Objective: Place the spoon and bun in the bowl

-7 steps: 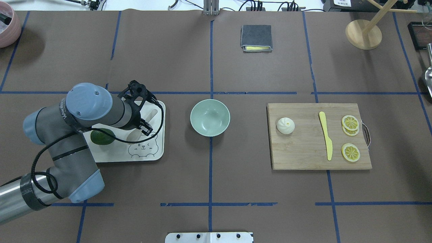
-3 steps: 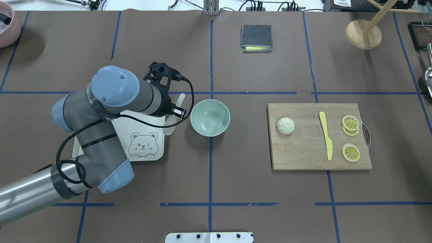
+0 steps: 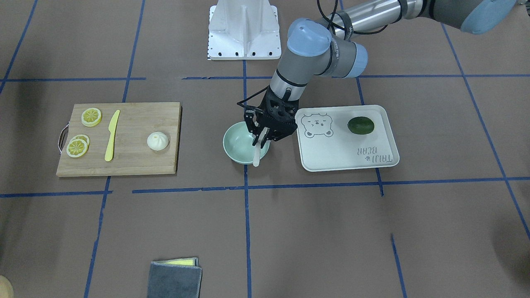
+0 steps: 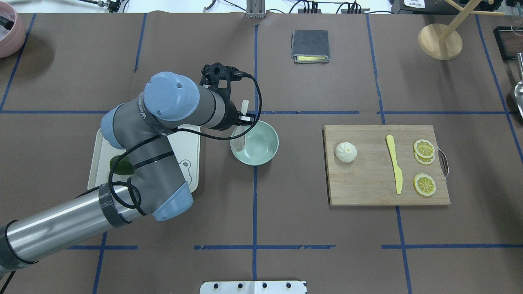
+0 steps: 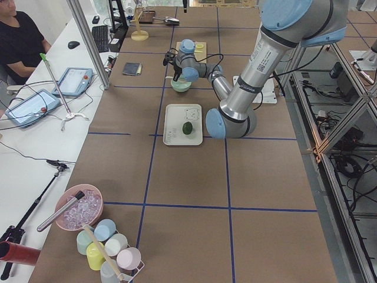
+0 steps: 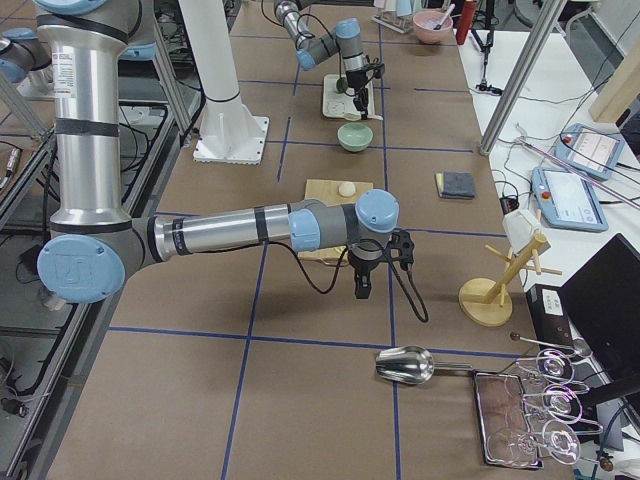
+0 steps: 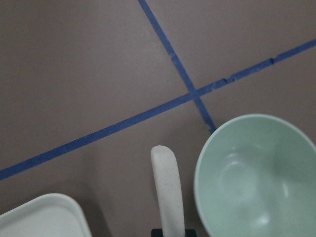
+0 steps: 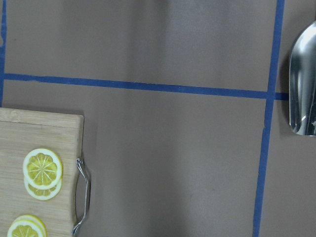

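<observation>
The pale spoon (image 4: 244, 107) is held in my left gripper (image 4: 243, 119), which is shut on it over the far-left rim of the mint-green bowl (image 4: 265, 141). The spoon's scoop end hangs down inside the bowl, and its handle (image 3: 256, 157) sticks out past the rim. The left wrist view shows the handle (image 7: 168, 187) beside the bowl (image 7: 256, 177). The white bun (image 4: 345, 152) sits on the left part of the wooden board (image 4: 367, 188). My right gripper (image 6: 360, 285) hovers beyond the board's right end; I cannot tell if it is open or shut.
A yellow knife (image 4: 394, 163) and lemon slices (image 4: 424, 148) lie on the board. The white bear tray (image 3: 348, 153) with a lime (image 3: 360, 125) stands left of the bowl. A folded grey cloth (image 4: 310, 45), a wooden stand (image 4: 440, 41) and a metal scoop (image 8: 303, 94) lie farther off.
My left arm has lifted the spoon off the tray and carried it to the right, from above the tray to the bowl's left rim. The bun and the bowl have not moved.
</observation>
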Controlling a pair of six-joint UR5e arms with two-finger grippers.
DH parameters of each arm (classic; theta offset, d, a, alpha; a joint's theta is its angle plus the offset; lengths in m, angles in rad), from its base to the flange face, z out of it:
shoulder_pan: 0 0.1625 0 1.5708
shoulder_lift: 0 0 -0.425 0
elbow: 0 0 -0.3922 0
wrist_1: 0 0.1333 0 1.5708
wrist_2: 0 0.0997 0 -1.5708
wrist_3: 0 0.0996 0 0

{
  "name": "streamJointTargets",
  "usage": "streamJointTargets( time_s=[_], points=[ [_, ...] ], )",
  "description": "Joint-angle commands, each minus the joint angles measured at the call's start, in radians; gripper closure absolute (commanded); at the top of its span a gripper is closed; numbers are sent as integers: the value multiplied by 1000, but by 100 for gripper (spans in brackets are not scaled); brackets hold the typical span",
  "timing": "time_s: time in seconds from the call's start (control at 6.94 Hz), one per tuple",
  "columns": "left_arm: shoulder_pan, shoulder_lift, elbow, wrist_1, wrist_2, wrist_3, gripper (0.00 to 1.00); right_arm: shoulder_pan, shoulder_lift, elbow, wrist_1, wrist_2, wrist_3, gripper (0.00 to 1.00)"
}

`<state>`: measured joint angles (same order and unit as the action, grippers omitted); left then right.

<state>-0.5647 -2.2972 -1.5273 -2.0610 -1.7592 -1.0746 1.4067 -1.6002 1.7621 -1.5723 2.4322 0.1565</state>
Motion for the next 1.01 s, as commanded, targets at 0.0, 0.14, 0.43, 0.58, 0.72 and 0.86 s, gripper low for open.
streamJointTargets(
  time_s=[0.0, 0.14, 0.43, 0.58, 0.72, 0.86],
  points=[
    [28, -16, 30, -21, 52, -22, 100, 0, -1, -1, 0, 1, 0, 0],
    [38, -16, 30, -21, 52, -22, 79, 0, 0, -1, 0, 1, 0, 0],
    [49, 1, 24, -14, 75, -42, 4, -3, 6, 5, 0, 4, 0, 0],
    [45, 1, 21, -13, 75, -56, 1, -15, 9, 5, 21, 31, 2, 0],
    [14, 7, 12, -7, 67, -45, 1, -35, 9, 4, 105, 39, 39, 0],
    [3, 54, -28, -5, 61, -38, 1, -73, 12, 7, 177, 44, 199, 0]
  ],
)
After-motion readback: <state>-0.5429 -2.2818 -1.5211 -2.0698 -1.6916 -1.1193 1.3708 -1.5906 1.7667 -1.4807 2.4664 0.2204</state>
